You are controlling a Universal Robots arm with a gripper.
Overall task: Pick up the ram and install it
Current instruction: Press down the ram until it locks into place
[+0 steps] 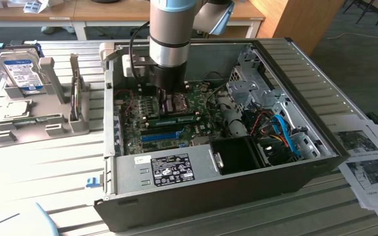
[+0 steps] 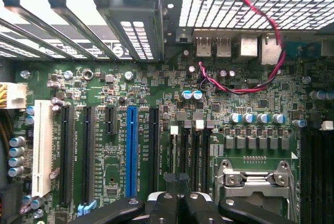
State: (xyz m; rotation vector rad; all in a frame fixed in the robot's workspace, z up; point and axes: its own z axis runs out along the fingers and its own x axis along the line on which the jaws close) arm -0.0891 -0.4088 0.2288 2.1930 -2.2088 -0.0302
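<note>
Inspection begins with the exterior view; the open black steel computer case point(image 1: 261, 179) lies on its side, and the grey robot arm reaches down into it over the green motherboard; the long blue plastic expansion slot point(image 1: 161, 136) serves as landmark. The ram, a thin, narrow green circuit-board stick point(image 1: 175, 119), stands on edge parallel to the blue slot and just beyond it, towards the arm; the dark gripper point(image 1: 166, 102) hangs directly over the stick, close to its upper edge; contact cannot be confirmed.

Wrist view next; the gripper point(image 2: 178, 204) has its black jaws drawn close, with only a thin seam between them; whether the stick's edge sits in that seam cannot be told. The blue slot point(image 2: 131, 151) runs beside the black memory slots point(image 2: 194, 148), which lie straight ahead of the jaws; the silver processor socket point(image 2: 255, 182) lies further from the blue slot again.

Assessment: the stick is judged light, stiff and brittle, with exposed chips; it is best held by the long upper edge near the middle, kept square to the slot, and pressed evenly.
</note>
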